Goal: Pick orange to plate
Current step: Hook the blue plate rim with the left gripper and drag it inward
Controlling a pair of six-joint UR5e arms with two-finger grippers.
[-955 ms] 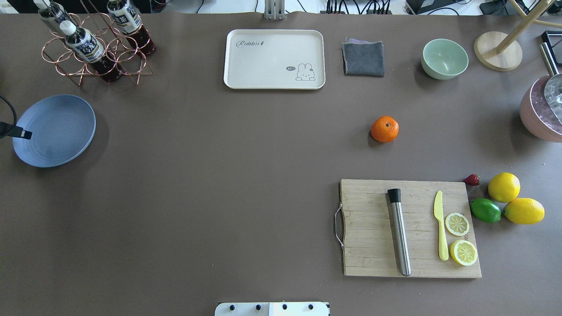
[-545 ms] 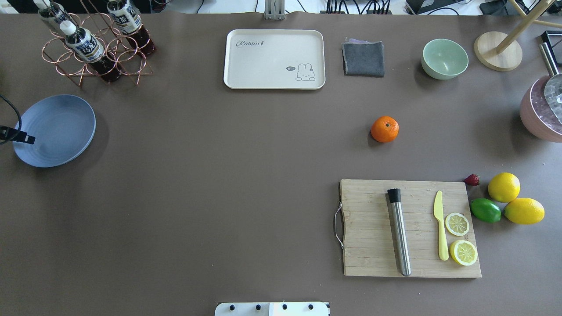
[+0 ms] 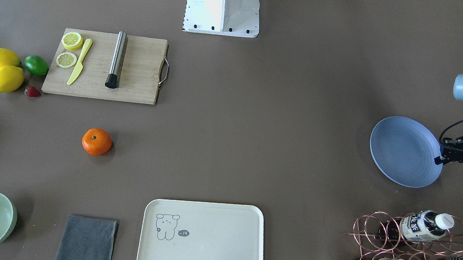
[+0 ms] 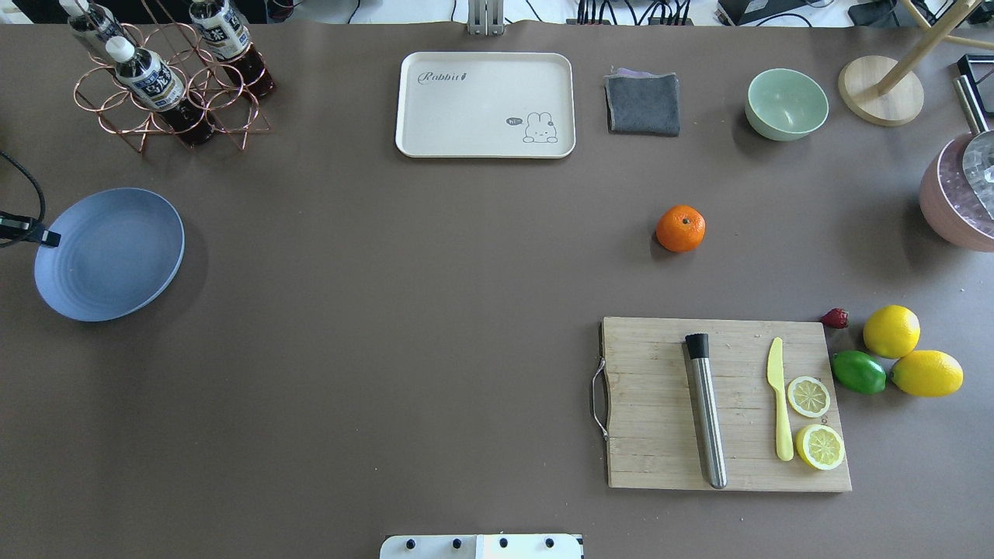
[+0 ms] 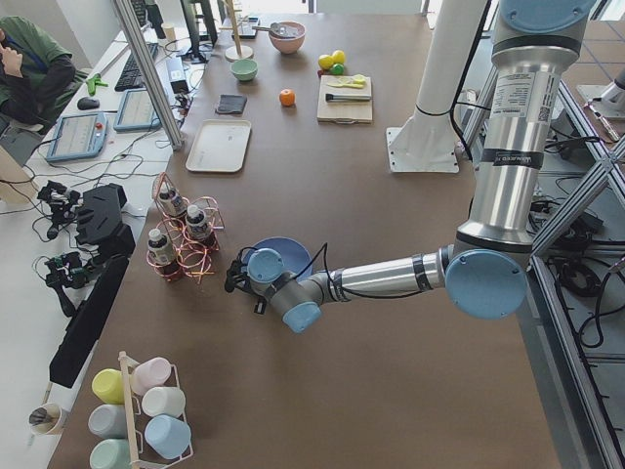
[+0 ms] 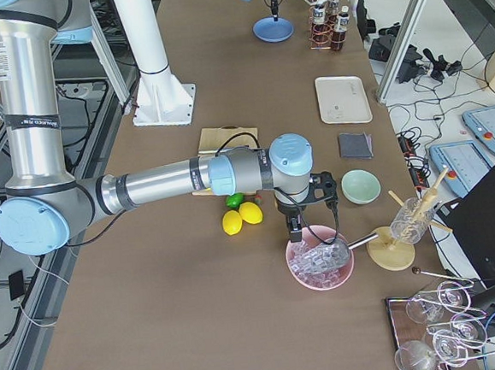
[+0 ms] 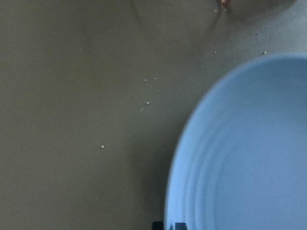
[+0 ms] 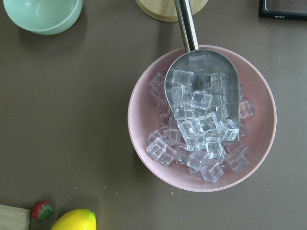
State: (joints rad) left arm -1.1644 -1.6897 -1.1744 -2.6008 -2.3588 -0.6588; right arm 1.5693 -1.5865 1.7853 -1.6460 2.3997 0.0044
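Overhead exterior: I am logging the orange (image 4: 680, 228) sitting on the table (image 4: 388, 310) beyond the cutting board (image 4: 652, 404), well apart from the plate (image 4: 116, 256). The left gripper (image 4: 50, 238) is pinching the plate's rim. The right gripper (image 6: 292, 229) is hanging over the pink ice bowl (image 8: 263, 115); I cannot tell its opening.

The cream tray (image 4: 481, 101) on the table carries the cursive word "Rabbit" in one corner, and beside its rabbit drawing (image 4: 540, 128) a tiny speech bubble that seems to say "hi". The bottles (image 4: 147, 78) in the copper wire rack (image 4: 116, 105) wear printed labels, but their characters are too small to read.
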